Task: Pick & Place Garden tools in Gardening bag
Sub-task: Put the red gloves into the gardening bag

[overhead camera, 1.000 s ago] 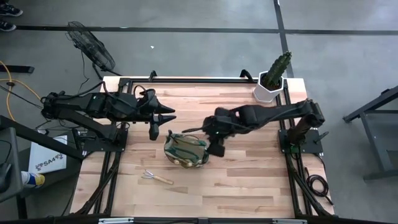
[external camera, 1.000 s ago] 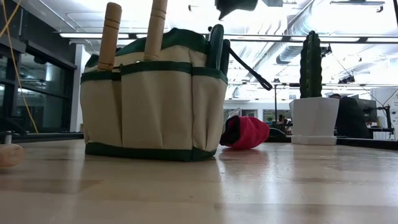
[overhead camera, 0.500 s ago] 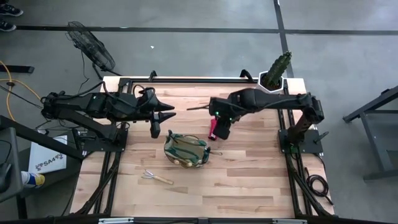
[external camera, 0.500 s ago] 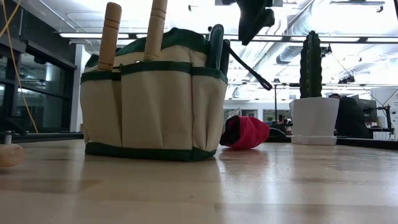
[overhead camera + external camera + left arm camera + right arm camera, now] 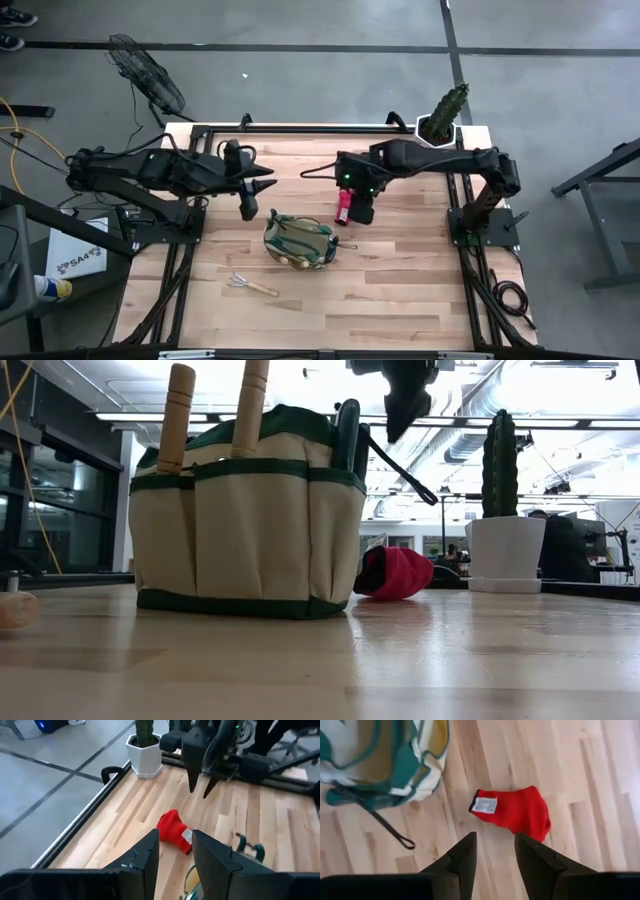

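Note:
The tan gardening bag (image 5: pixel 298 240) with green trim stands mid-table. Two wooden tool handles (image 5: pixel 178 415) and dark-handled shears (image 5: pixel 350 435) stick up out of it. A red glove (image 5: pixel 517 812) lies flat on the table just beyond the bag's far right side. My right gripper (image 5: pixel 358 212) hangs open above the glove, pointing steeply down, well clear of it in the low view (image 5: pixel 405 405). A wooden-handled hand rake (image 5: pixel 252 286) lies on the table near the front, left of the bag. My left gripper (image 5: pixel 262 187) hovers open to the bag's far left, nothing between its fingers.
A green cactus in a white pot (image 5: pixel 440 125) stands at the table's far right corner. The bag's dark strap loop (image 5: pixel 395 832) sticks out in the air above the glove. Bare wood stretches along the near right of the table.
My right gripper has swung from above the bag's right side toward the far edge and now hangs over the red glove, tipped more steeply down. My left gripper has tipped a little in place. The bag, the glove and the rake have not moved.

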Motion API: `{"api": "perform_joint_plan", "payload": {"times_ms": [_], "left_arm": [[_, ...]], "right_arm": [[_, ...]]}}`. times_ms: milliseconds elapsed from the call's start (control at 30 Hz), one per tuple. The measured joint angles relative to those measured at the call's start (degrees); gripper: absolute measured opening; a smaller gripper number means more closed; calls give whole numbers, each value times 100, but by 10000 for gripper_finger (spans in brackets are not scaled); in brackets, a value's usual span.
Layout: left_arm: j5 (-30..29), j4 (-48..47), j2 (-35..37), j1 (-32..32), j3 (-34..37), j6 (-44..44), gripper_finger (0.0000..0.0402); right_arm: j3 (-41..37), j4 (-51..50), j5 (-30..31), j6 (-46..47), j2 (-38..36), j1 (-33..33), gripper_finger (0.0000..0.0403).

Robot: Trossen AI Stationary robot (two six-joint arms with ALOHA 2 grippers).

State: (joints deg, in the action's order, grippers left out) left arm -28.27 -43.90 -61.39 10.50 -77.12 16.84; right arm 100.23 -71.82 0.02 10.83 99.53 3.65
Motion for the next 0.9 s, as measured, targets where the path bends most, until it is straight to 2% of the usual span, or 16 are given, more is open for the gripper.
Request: {"api": "perform_joint_plan", "payload": {"times_ms": [233,400,533,733,900], "left_arm": [[-29,-159,164,-2,2,-494,111],[-74,-440,424,-4,2,-637,111],[-169,-510,695,-4,119,-654,111],[-184,-459,1094,-4,538,-603,111],[76,-195,1362,-2,929,-560,111]], "right_arm": [[-965,549,-366,-322,-12,233,125],[-1302,740,-458,-843,-12,327,125],[-1415,1008,-382,-1636,-12,329,125],[-1655,1275,65,-3473,-12,328,125],[-1985,1673,74,-3802,-12,387,130]]}}
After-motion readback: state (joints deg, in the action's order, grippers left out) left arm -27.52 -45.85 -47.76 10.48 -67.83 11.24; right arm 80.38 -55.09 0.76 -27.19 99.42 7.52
